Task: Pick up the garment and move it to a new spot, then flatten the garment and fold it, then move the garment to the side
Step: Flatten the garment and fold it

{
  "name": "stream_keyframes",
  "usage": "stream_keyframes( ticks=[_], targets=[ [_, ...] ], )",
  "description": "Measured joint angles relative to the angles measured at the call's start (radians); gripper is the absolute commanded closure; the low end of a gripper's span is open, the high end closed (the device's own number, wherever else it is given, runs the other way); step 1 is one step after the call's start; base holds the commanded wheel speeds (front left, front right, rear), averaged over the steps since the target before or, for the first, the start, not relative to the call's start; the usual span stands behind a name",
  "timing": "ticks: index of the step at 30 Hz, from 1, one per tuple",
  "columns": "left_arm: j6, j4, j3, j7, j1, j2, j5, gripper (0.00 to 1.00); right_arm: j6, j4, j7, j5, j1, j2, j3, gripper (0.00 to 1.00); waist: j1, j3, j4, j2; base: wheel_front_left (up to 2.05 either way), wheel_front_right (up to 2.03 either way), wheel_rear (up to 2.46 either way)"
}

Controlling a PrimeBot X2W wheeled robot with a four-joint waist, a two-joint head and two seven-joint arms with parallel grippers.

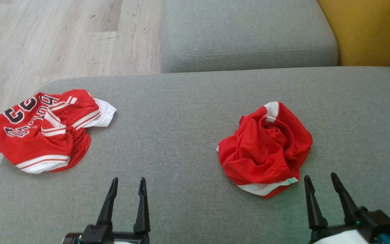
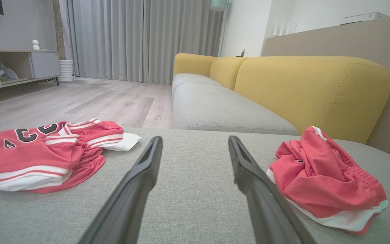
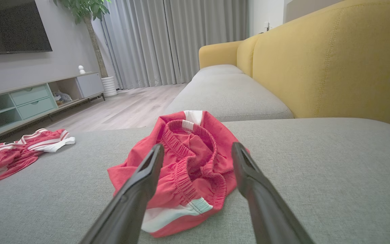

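Grey sofa seat (image 1: 181, 101) | red shorts (image 1: 266, 149) crumpled | right wrist view: television (image 3: 12, 27), plant (image 3: 83, 10)

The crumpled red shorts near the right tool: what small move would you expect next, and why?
Probably ease the right tool forward and down onto the near edge of the red shorts. It is open, holds nothing, and points at the bunched heap just ahead on the grey cushion, so a grasp seems the natural start.

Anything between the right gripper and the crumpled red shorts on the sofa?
Nothing visible. The right gripper, open, sits at the near edge of the red shorts on the grey cushion; the jersey lies far off left.
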Motion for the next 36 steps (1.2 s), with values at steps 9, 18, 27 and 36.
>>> stream_keyframes(
  ticks=[9,18,27,36],
  targets=[
    [0.0,0.002,-0.003,0.0,0.0,0.0,0.022,0.0,0.0,0.0,0.0,-0.008,0.0,0.0,0.0,0.0,0.0,-0.002,-0.002,0.0,0.0,0.0,0.0],
    [0.0,0.006,-0.002,0.0,0.002,0.0,0.031,0.0,0.0,0.0,0.0,-0.008,0.0,0.0,0.001,0.0,0.0,0.002,0.003,0.0,0.0,0.0,0.0],
    [-0.03,0.016,-0.018,0.0,0.02,0.0,0.073,0.0,0.0,0.0,0.0,-0.016,-0.001,0.0,0.003,0.0,0.0,0.01,-0.014,0.0,0.0,0.0,0.0],
    [-0.134,0.127,-0.236,0.0,-0.192,0.001,0.203,0.0,0.0,0.002,0.0,-0.017,-0.016,0.0,0.011,0.0,0.0001,0.052,-0.109,0.0,0.0,0.0,0.0]
  ],
)
